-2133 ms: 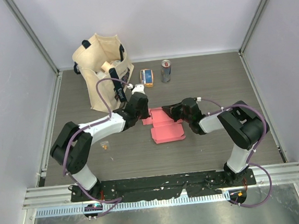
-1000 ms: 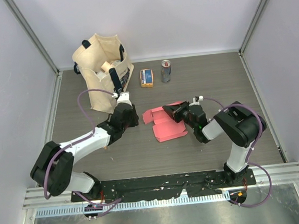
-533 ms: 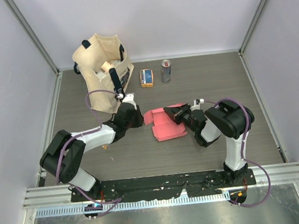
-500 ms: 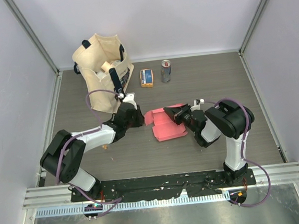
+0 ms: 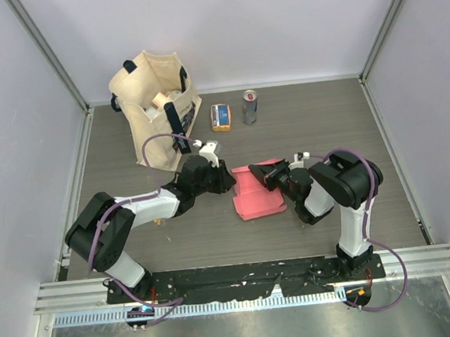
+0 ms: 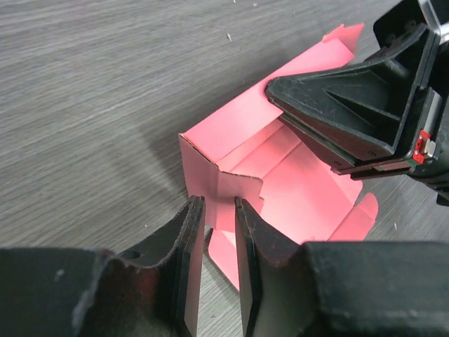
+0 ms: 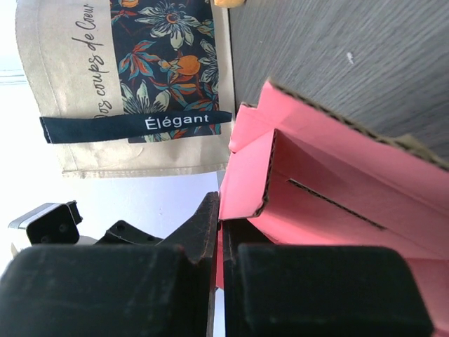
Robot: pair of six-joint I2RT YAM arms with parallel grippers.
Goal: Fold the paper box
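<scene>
The paper box is pinkish-red card, partly folded, lying on the dark table between both arms. My right gripper is shut on the box's far right wall, and the wrist view shows pink card pinched between its jaws. My left gripper is at the box's left edge. In the left wrist view its jaws stand narrowly apart, with a raised corner flap of the box right at their tips. The right gripper's black fingers reach over the box from the right.
A beige tote bag stands at the back left, and its flowered side shows in the upper left of the right wrist view. An orange-and-blue packet and a can stand behind the box. A small scrap lies near the left arm.
My left gripper has moved right up to the box's left edge, its jaws a little wider. The left flaps have come up, so the box looks narrower. The right gripper keeps its hold.
</scene>
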